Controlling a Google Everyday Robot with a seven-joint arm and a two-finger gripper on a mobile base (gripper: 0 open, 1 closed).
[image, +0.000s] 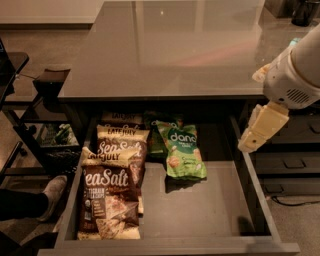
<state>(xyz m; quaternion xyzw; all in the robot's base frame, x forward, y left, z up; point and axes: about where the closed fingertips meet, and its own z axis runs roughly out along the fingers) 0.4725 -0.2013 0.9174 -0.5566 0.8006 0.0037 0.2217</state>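
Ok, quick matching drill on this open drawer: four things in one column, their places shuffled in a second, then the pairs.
1. brown Sea Salt chip bag
2. green dang snack pouch
3. cream robot hand
4. grey shoe

A. outside, left of the open grey drawer
B. by the drawer's right side
C. drawer's front left
D. drawer's middle, toward the back

Pairs: 1-C, 2-D, 3-B, 4-A

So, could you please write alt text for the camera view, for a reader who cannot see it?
An open drawer under a grey counter holds brown chip bags on its left and a green bag near the middle. The end effector hangs over the drawer's right wall, apart from the bags.
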